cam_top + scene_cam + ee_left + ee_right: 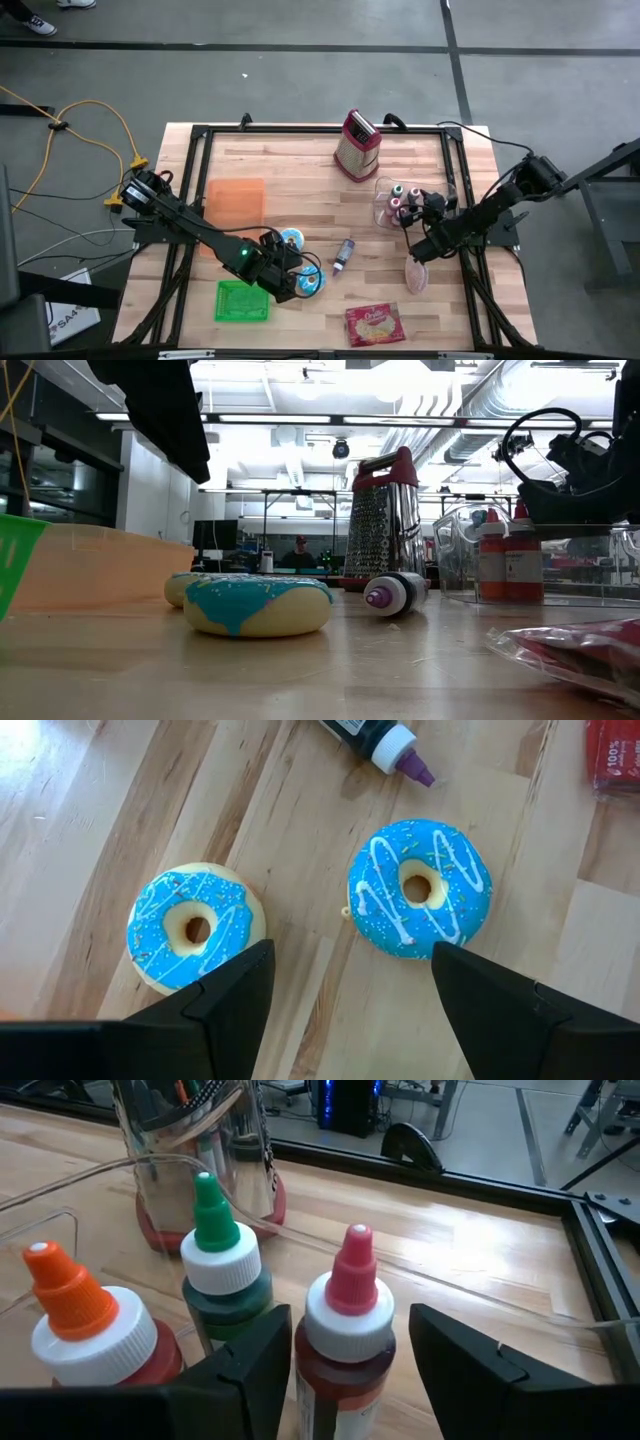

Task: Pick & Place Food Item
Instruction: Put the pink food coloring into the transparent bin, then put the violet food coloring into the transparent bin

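A: Left gripper (345, 985) — where?
B: Near-left part of the table (300, 160), hanging over two blue-iced donuts. Fingers (235, 990) spread, nothing between them.
A: Donuts' positions?
B: Both flat on the wood, just beside each other, apart. In the left wrist view one donut (196, 927) sits off one fingertip, the other donut (420, 888) off the other fingertip. Low view shows one of them close up, icing dripping down its side.
A: Right gripper (345, 1350)?
B: Right side, at the clear container (385, 205) of small bottles. Its fingers (255, 1360) stand either side of the pink-capped bottle (347, 1330); contact — cannot tell, so I can't say open or gripping.
A: Other bottles?
B: Green-capped bottle (225, 1275) and orange-capped bottle (85, 1330) just beside the pink one.
A: Rest of the table?
B: Metal grater (357, 145) upright at the far edge, purple-tipped bottle (343, 254) lying in the middle, orange tray (235, 200) left, green basket (242, 301) near left, red snack packet (374, 324) near centre.
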